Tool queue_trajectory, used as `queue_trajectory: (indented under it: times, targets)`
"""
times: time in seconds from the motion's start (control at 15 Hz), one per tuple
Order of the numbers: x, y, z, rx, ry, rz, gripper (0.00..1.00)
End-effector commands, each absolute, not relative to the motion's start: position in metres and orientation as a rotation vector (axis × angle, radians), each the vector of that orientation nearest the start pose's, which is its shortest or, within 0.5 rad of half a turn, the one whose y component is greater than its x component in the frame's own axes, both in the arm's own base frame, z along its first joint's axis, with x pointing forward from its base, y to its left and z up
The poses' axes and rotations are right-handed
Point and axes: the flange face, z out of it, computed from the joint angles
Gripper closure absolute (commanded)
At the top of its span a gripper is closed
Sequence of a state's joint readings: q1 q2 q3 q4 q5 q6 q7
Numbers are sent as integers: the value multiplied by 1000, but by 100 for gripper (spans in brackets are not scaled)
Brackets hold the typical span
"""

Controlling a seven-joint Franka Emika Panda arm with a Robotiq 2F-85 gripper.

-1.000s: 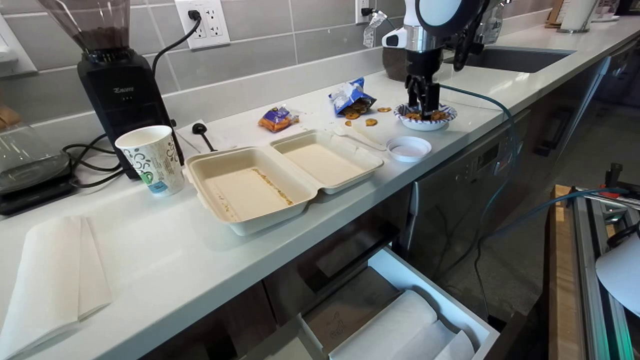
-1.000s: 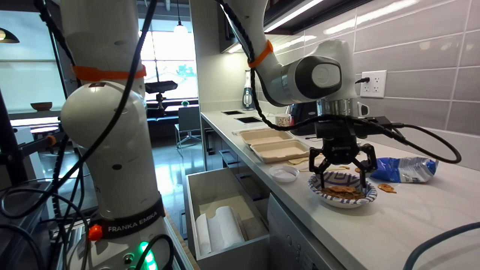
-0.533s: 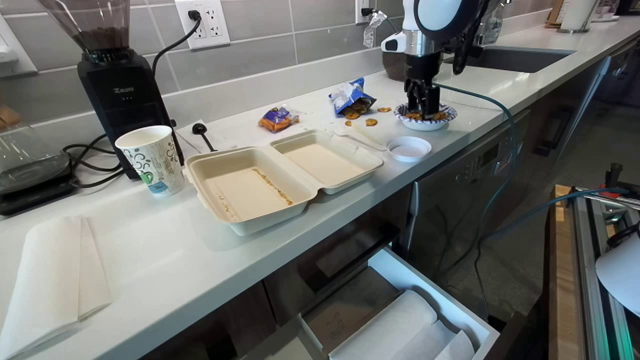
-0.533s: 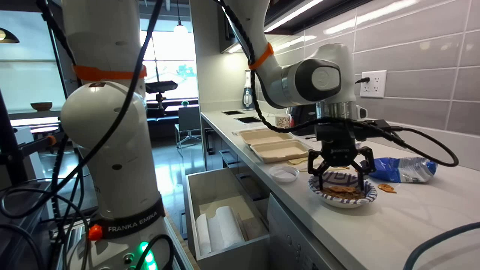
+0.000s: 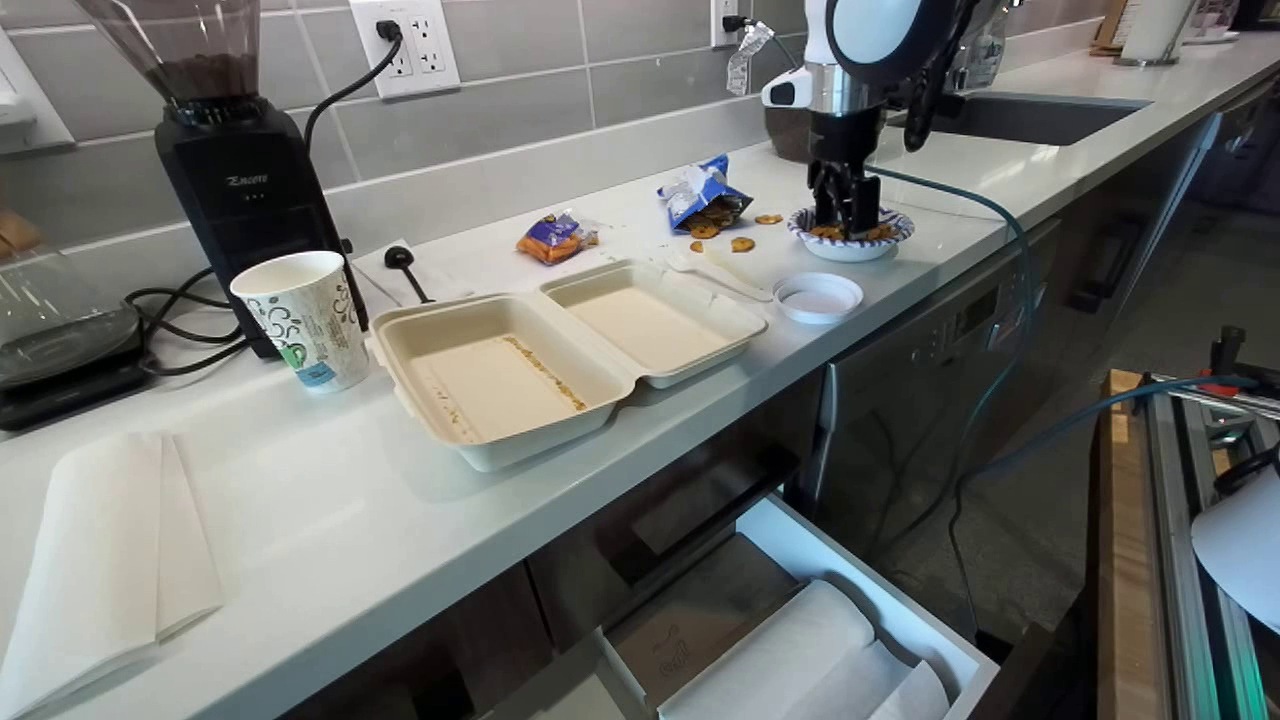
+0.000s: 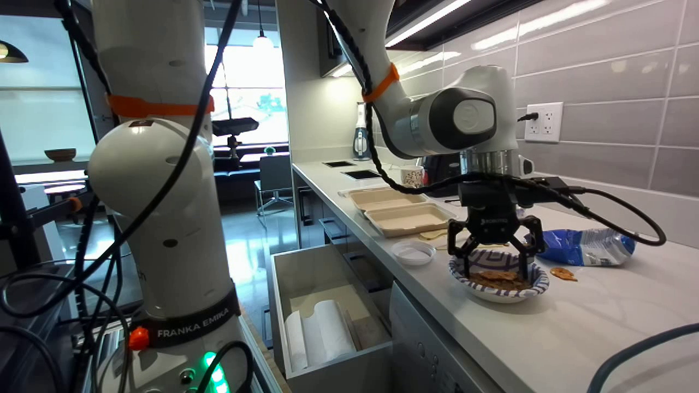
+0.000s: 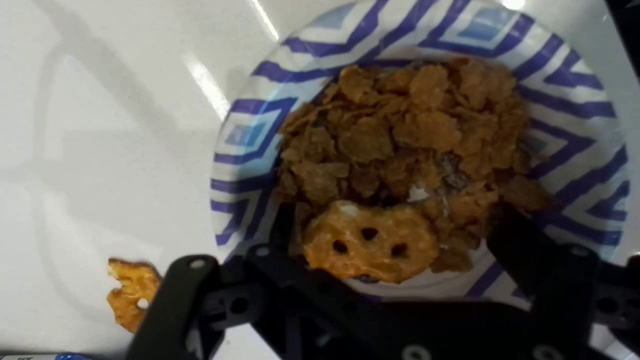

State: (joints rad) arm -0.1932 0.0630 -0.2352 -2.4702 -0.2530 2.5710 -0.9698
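Observation:
My black gripper (image 7: 392, 222) reaches down into a paper bowl (image 7: 245, 185) with a purple and white zigzag rim. Its fingers (image 6: 523, 270) stand apart, one on each side of a pretzel crisp (image 7: 370, 257). The crisp lies flat near the bowl's wall, on brown cereal flakes (image 7: 410, 120). In the wrist view there is a gap between the crisp and the right finger; the left finger is close to the crisp, and contact cannot be made out. Both exterior views show the bowl upright on the counter, with the fingertips below its rim.
A blue snack bag (image 6: 584, 248) and loose pretzel pieces (image 6: 562, 274) lie beside the bowl. Nearby are a white lid (image 5: 818, 298), pale utensils (image 5: 725, 275), an opened takeout box (image 5: 500, 380) and a paper cup (image 5: 310, 325). Below the counter an open drawer (image 6: 368, 355) juts out.
My gripper has sunk slightly deeper into the bowl. Its fingers have drawn a little closer together. The bowl and the things around it have stayed in place.

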Motion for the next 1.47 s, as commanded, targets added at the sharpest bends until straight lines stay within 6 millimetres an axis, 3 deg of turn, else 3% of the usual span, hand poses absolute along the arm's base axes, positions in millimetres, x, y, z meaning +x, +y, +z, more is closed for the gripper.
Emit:
queue_trajectory:
  times: [0.0,1.13,1.4]
  targets:
    - [442,-199,267,-3036,-1214,111,1]
    - [444,-199,272,-3045,-1205,98,9]
    - [444,-199,272,-3043,-1206,99,18]
